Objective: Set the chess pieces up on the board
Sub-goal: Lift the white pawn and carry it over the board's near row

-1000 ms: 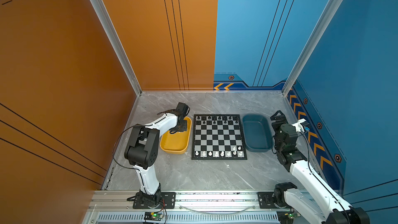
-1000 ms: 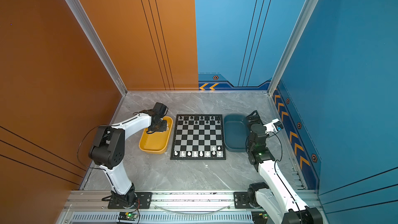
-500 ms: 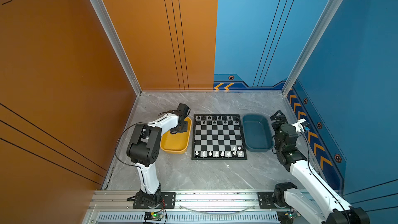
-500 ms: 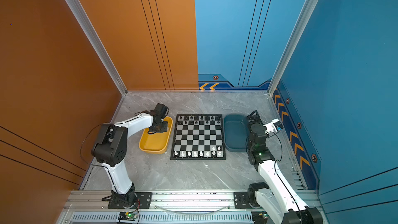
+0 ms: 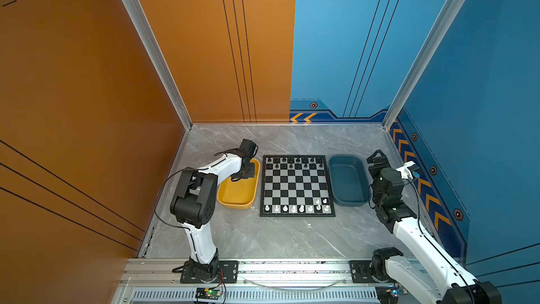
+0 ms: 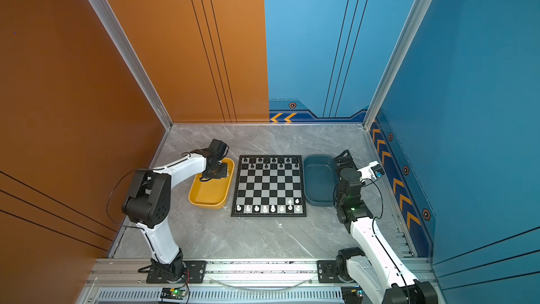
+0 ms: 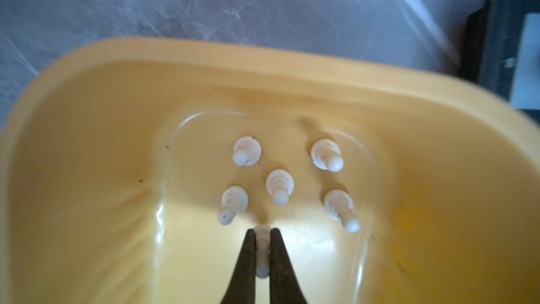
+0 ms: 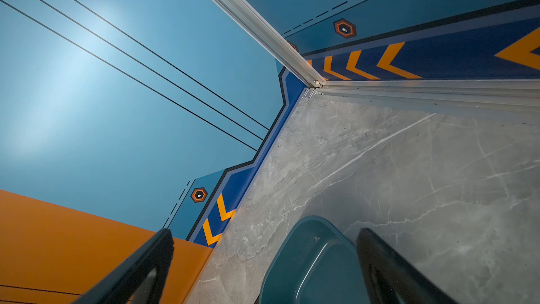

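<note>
The board [image 5: 296, 188] lies flat in the middle in both top views. Black chess pieces [image 5: 295, 162] fill its two far rows. White ones [image 5: 295, 208] line the near row, with two more on the right of the row beyond. My left gripper [image 7: 262, 231] reaches into the far end of the yellow tray [image 7: 263, 54] and is shut on an upright white pawn [image 7: 262, 255]. Several more white pawns [image 7: 279, 185] stand just beyond the fingertips. My right gripper [image 8: 264, 232] is open and empty, raised to the right of the board.
A dark blue tray [image 5: 347, 179] sits right of the board, empty as far as it shows, and just left of my right gripper [image 5: 378, 156]. The yellow tray [image 5: 238, 191] lies left of the board. Walls close the marble table on three sides; the rail runs along the front.
My left gripper has closed on the white pawn in the yellow tray, and its arm has shifted slightly. The right arm has not moved.
</note>
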Controlling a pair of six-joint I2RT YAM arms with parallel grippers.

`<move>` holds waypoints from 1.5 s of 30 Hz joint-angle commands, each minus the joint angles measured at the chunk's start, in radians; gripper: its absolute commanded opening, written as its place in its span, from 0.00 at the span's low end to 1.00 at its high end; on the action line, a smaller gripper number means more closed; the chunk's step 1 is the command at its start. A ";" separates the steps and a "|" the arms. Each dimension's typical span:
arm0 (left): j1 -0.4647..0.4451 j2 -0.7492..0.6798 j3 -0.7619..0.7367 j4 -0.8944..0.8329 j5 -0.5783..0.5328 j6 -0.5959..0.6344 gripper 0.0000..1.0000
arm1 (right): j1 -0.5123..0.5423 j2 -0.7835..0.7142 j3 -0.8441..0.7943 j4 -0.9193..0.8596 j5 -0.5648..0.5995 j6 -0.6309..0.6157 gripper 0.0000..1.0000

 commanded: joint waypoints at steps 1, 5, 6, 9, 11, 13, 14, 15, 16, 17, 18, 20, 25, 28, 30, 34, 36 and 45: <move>-0.027 -0.098 -0.005 -0.037 0.014 -0.007 0.00 | 0.006 -0.005 0.018 -0.014 -0.004 0.001 1.00; -0.072 -0.187 -0.003 -0.057 0.015 -0.008 0.00 | 0.006 -0.012 0.018 -0.015 -0.004 0.002 1.00; -0.085 -0.207 -0.001 -0.062 0.024 -0.008 0.00 | 0.005 -0.013 0.016 -0.015 -0.004 0.002 1.00; -0.131 -0.248 0.017 -0.084 0.032 0.005 0.00 | 0.004 -0.018 0.016 -0.016 -0.004 0.001 1.00; -0.165 -0.262 0.031 -0.093 0.043 0.010 0.00 | 0.004 -0.021 0.015 -0.018 -0.003 0.002 1.00; -0.201 -0.266 0.049 -0.097 0.063 0.014 0.00 | 0.005 -0.024 0.013 -0.016 -0.003 0.001 1.00; -0.223 -0.265 0.057 -0.099 0.070 0.016 0.00 | 0.005 -0.025 0.011 -0.018 -0.002 0.001 1.00; -0.243 -0.260 0.064 -0.098 0.076 0.017 0.00 | 0.006 -0.027 0.012 -0.018 -0.001 0.001 1.00; -0.263 -0.255 0.070 -0.098 0.084 0.017 0.00 | 0.004 -0.028 0.011 -0.018 -0.002 0.001 1.00; -0.282 -0.245 0.078 -0.098 0.098 0.020 0.00 | 0.005 -0.029 0.010 -0.017 -0.002 0.001 1.00; -0.301 -0.233 0.086 -0.098 0.106 0.020 0.00 | 0.005 -0.030 0.010 -0.018 -0.001 0.002 1.00; -0.342 -0.199 0.107 -0.098 0.127 0.023 0.00 | 0.004 -0.030 0.011 -0.018 -0.003 0.002 1.00; -0.415 -0.101 0.159 -0.095 0.194 0.023 0.00 | 0.004 -0.032 0.009 -0.019 -0.003 0.002 1.00; -0.455 -0.044 0.190 -0.095 0.225 0.022 0.00 | 0.003 -0.036 0.007 -0.020 -0.001 0.002 1.00; -0.480 -0.012 0.207 -0.096 0.243 0.023 0.00 | 0.003 -0.038 0.006 -0.020 0.000 0.002 1.00; -0.517 0.041 0.235 -0.094 0.254 0.025 0.00 | 0.002 -0.038 0.004 -0.018 0.003 0.002 1.00; -0.529 0.066 0.249 -0.095 0.268 0.024 0.00 | 0.001 -0.038 0.004 -0.016 0.002 0.002 1.00; -0.567 0.153 0.316 -0.096 0.316 0.029 0.00 | 0.000 -0.028 0.004 -0.010 -0.003 0.004 1.00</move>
